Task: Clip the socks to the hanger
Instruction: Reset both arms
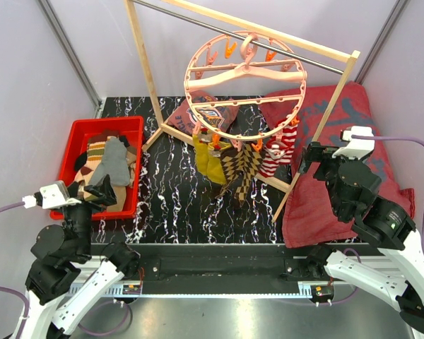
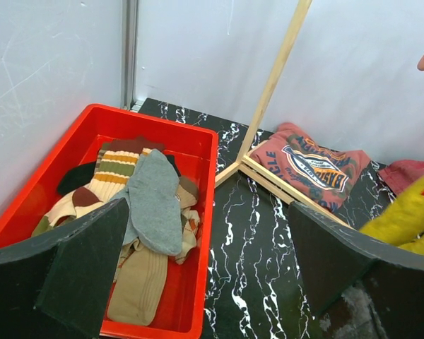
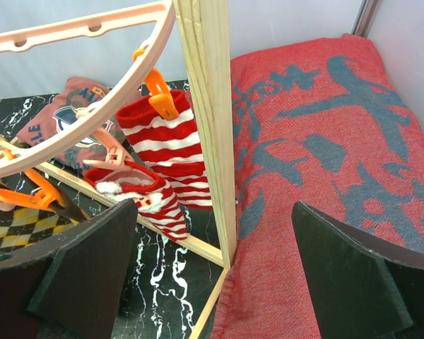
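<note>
The salmon-pink ring hanger (image 1: 244,79) hangs from the wooden rack. Clipped to its front rim hang mustard yellow socks (image 1: 210,161), a brown argyle sock (image 1: 240,166) and red-white striped socks (image 1: 280,150), which also show in the right wrist view (image 3: 162,152) under an orange clip (image 3: 160,92). A grey sock (image 2: 155,201) lies on a pile of tan and striped socks in the red bin (image 2: 198,176). My left gripper (image 1: 99,191) is open and empty over the bin's near right edge. My right gripper (image 1: 312,157) is open and empty beside the rack's right post.
The wooden rack post (image 3: 210,127) stands beyond my right fingers (image 3: 346,275). A large dark-red patterned cloth (image 3: 325,141) lies at the right. A folded reddish shirt (image 2: 314,162) lies behind the rack base (image 2: 283,187). Grey walls enclose the black marble table (image 1: 177,205).
</note>
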Controlling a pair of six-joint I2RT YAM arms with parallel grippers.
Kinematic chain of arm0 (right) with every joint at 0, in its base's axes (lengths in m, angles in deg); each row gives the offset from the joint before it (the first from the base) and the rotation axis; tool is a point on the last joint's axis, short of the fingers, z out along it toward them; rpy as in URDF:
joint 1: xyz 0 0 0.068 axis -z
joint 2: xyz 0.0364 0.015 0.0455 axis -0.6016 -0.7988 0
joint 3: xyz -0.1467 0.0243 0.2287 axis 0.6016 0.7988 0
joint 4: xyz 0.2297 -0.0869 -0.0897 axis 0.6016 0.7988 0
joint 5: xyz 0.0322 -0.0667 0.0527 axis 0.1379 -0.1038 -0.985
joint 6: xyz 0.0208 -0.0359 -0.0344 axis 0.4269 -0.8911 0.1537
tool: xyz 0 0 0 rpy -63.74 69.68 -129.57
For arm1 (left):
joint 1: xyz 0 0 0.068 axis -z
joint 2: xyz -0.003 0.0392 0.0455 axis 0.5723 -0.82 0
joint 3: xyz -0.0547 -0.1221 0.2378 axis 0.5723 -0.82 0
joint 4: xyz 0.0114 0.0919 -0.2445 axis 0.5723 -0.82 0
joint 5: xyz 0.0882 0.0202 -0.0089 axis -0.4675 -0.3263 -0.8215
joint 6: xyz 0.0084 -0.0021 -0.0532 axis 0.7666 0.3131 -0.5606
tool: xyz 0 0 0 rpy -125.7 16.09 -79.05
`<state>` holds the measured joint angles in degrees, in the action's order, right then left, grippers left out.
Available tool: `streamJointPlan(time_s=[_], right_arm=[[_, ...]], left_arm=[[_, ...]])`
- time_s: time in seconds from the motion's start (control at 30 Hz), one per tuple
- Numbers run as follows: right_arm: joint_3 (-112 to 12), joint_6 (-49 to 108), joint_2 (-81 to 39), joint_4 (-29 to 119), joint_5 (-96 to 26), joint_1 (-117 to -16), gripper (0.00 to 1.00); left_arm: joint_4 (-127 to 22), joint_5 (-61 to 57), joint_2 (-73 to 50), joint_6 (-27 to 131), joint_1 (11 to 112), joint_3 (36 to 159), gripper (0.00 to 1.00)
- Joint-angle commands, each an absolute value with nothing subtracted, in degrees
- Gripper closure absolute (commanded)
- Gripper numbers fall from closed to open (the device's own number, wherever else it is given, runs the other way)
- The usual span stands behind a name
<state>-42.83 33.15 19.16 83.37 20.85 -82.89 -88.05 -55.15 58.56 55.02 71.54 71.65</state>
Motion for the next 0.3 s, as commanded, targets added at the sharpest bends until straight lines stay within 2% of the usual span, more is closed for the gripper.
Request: streamJointPlan(time_s=[0.0, 0.27], right_arm=[[-45.2, 32.5, 19.4, 82.4, 21.7, -83.2, 0.00], [-45.2, 32.1, 19.4, 82.4, 22.0, -83.1, 0.00]], left_arm=[[-86.6, -57.0, 59.3, 56.2, 71.5, 73.1, 0.01], [-86.7, -56.9, 59.7, 56.3, 71.4, 73.4, 0.01]])
